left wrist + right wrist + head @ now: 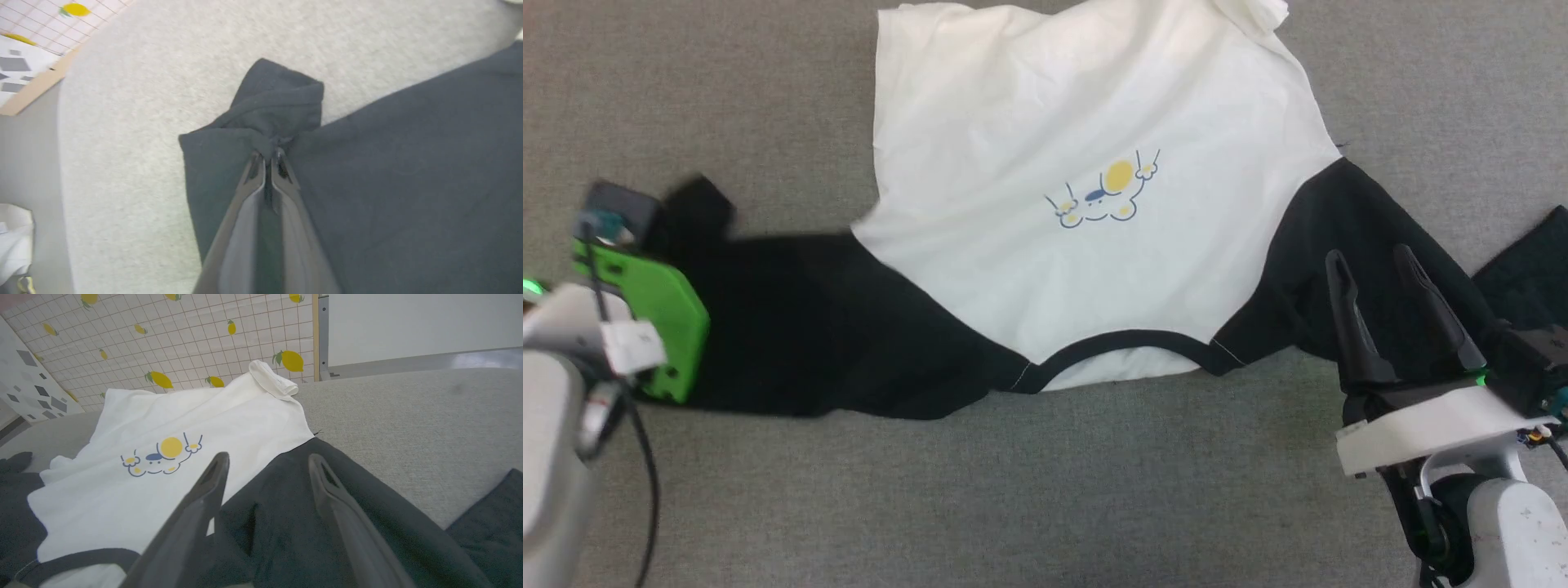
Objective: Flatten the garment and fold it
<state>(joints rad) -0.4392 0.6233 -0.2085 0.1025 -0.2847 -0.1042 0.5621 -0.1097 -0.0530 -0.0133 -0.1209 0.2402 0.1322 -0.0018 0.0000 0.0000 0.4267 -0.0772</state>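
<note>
The shirt (pixel 1078 122) lay spread front up across the far half of the grey bench (pixel 1045 490). Its black collar band (pixel 1127 339) faced the near edge and its white hem reached the far edge. The yellow-and-blue print (pixel 1103 196) sat upside down in the head view, in the middle of the white body. The hem's far right corner (pixel 1258 12) was folded over on itself.

The left sleeve (pixel 833 327) stretched toward the bench's left edge. The left gripper (pixel 267 157) was clamped tight on the bunched cuff of that sleeve, with black cloth puckered at its fingertips. In the head view a green wrist plate (pixel 658 318) covered most of that gripper.

The right sleeve (pixel 1347 220) ran toward the right edge. The right gripper (pixel 1372 265) hung over it with its fingers (pixel 212 477) spread wide and nothing between them; whether the tips touched the cloth could not be told.

Another dark patch of cloth (pixel 1527 261) lay near the right edge, parted from the sleeve by a strip of bare bench. A lemon-patterned wall (pixel 184 335) stood beyond the far edge.
</note>
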